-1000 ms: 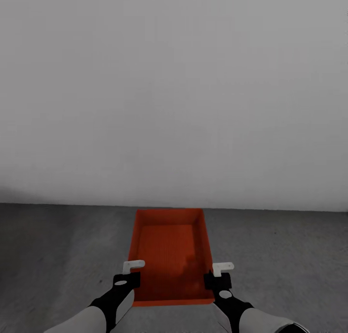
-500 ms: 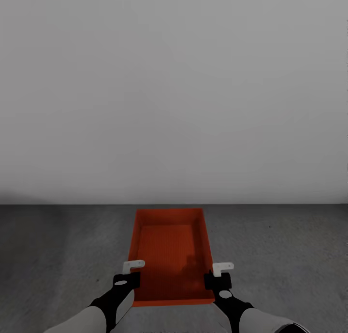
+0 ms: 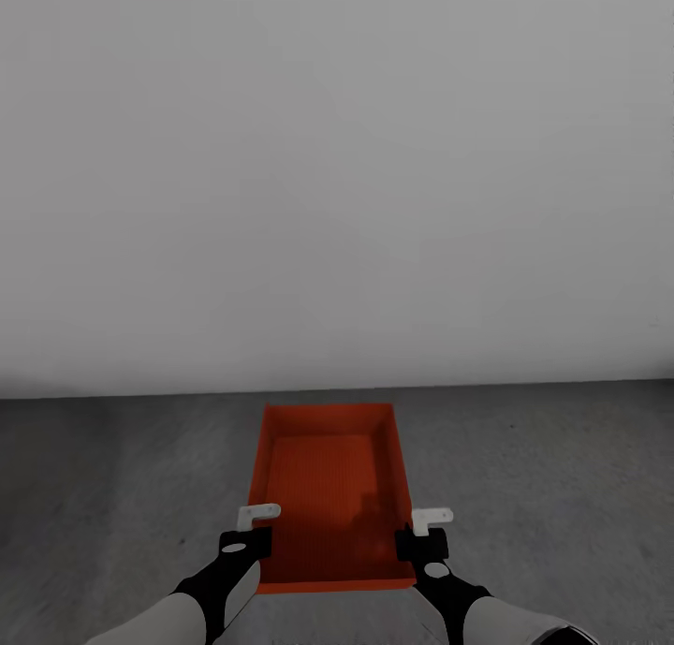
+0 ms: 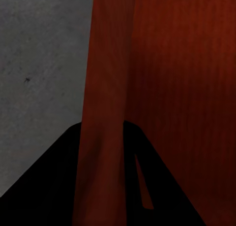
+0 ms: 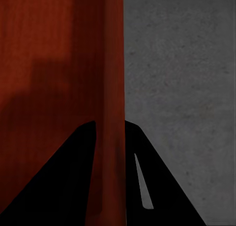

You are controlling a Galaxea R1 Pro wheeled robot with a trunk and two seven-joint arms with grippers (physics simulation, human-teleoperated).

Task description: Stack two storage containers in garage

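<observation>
One storage container (image 3: 329,495) sits between our two arms at the lower centre of the head view, carried lengthwise away from us. Our left gripper (image 3: 255,523) is clamped over its left long wall and our right gripper (image 3: 426,525) over its right long wall, both near the end closest to us. The left wrist view confirms it: the thin orange wall (image 4: 105,113) runs between the dark fingers (image 4: 44,186), with the ribbed inside bottom on one side and concrete on the other. The right wrist view shows the same pinch on the opposite wall (image 5: 113,113).

Beyond and below the bin lies the floor (image 3: 112,476), dark grey and rough, so we judge we are in the garage. Farther still, a plain pale wall (image 3: 337,158) takes up the upper two thirds of the frame.

We judge the step in hand to be carrying this bin to its resting place. Whether it hangs above the floor or already touches it, we cannot tell. The other bin is not before us here, so the next move likely calls for lowering this one level onto the concrete with both arms together, then parting both grippers evenly so the thin walls do not tip or twist it.
</observation>
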